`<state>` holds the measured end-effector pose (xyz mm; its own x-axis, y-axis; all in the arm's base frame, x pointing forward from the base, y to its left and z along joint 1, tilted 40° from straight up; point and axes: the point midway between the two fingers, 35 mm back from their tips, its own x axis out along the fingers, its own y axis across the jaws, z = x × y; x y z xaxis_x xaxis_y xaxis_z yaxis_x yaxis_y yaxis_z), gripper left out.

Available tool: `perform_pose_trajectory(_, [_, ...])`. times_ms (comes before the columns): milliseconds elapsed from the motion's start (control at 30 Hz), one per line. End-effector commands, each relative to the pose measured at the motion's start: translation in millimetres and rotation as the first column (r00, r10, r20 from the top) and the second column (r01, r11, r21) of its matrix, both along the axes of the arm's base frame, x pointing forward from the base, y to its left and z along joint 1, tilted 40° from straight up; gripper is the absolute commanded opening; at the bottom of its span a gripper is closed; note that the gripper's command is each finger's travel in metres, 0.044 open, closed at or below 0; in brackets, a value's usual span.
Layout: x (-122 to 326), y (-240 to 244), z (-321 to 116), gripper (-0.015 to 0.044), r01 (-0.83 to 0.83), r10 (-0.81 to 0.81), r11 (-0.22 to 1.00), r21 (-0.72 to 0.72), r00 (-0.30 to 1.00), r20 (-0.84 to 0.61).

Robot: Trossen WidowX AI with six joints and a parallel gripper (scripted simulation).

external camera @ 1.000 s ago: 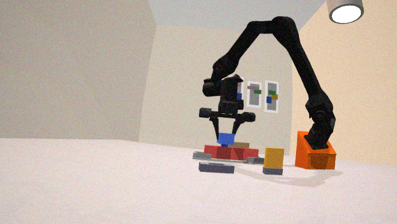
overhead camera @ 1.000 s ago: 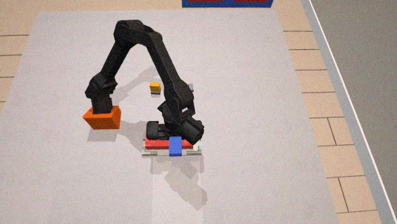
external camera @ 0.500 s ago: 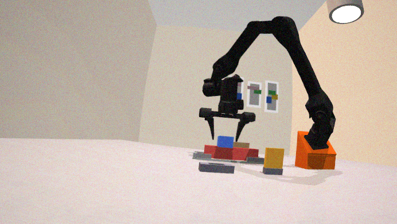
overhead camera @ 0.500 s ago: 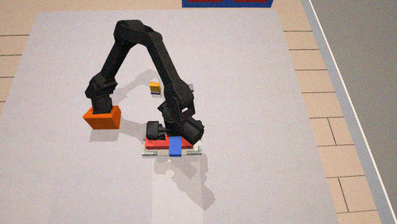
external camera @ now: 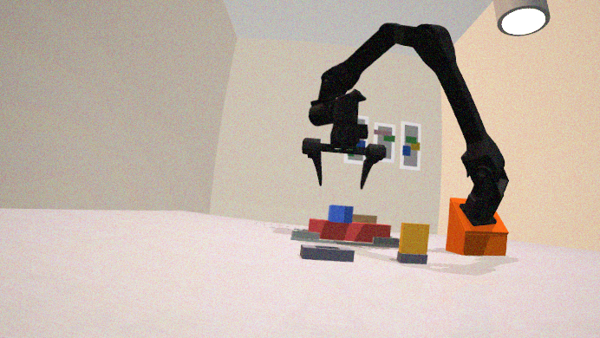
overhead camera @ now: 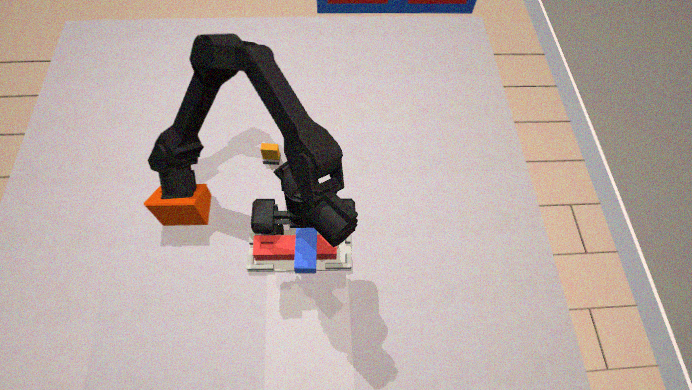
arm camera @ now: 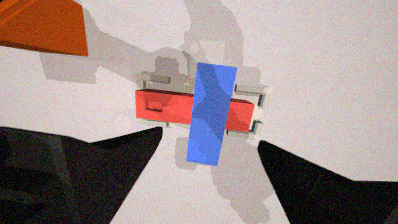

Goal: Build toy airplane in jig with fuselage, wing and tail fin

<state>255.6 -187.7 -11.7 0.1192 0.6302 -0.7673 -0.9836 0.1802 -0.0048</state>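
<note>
The red fuselage (overhead camera: pixel 275 247) (external camera: pixel 379 232) (arm camera: pixel 175 112) lies in the pale jig cradle (overhead camera: pixel 260 268) (external camera: pixel 304 236) (arm camera: pixel 248 90) and looks flat. The blue wing (overhead camera: pixel 305 252) (external camera: pixel 340 214) (arm camera: pixel 211 115) lies across its top, with no gap visible beneath; its tab is hidden. The tail socket (arm camera: pixel 155 105) is empty. The yellow tail fin (overhead camera: pixel 270 151) (external camera: pixel 414 238) stands upright in a small dark holder (overhead camera: pixel 271 162) (external camera: pixel 412 259), away from the jig. My gripper (external camera: pixel 341 187) (arm camera: pixel 209 138) is wide open and empty, its fingertips above the wing. In the top view the arm mostly hides the fingers.
A low dark holder (external camera: pixel 327 254) with nothing in it is near the jig in the exterior view. The orange arm base (overhead camera: pixel 182 213) (external camera: pixel 485 243) (arm camera: pixel 45 30) stands beyond the jig's tail end. A tan block (external camera: pixel 365 218) shows behind the fuselage. A blue-rimmed box (overhead camera: pixel 395 8) is at the far edge.
</note>
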Motion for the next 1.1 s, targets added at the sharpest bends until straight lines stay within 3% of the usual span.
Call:
perform_pose_trajectory(0, [-5.2, -16.7, 23.2, 0.0440, 0.001, -0.001, 1.000, -0.011, 1.000, 0.006])
perform_pose_trajectory(167, [-3.5, -18.9, 21.6, 0.0440, 0.050, -0.051, 0.999, -0.004, 0.998, -0.034])
perform_pose_trajectory(333, [-3.3, -18.6, 20.5, 0.0440, 0.404, -0.386, 0.915, -0.015, 0.863, -0.325])
perform_pose_trajectory(533, [-2.9, -18.3, 19.2, 0.0440, 0.737, -0.657, 0.655, -0.170, 0.443, -0.610])
perform_pose_trajectory(667, [-2.7, -18.1, 18.3, 0.0440, 0.840, -0.703, 0.425, -0.337, 0.072, -0.707])
perform_pose_trajectory(733, [-2.6, -18.0, 18.0, 0.0440, 0.849, -0.693, 0.347, -0.399, -0.054, -0.719])
perform_pose_trajectory(1067, [-2.6, -18.0, 18.0, 0.0440, 0.849, -0.690, 0.338, -0.406, -0.070, -0.720])
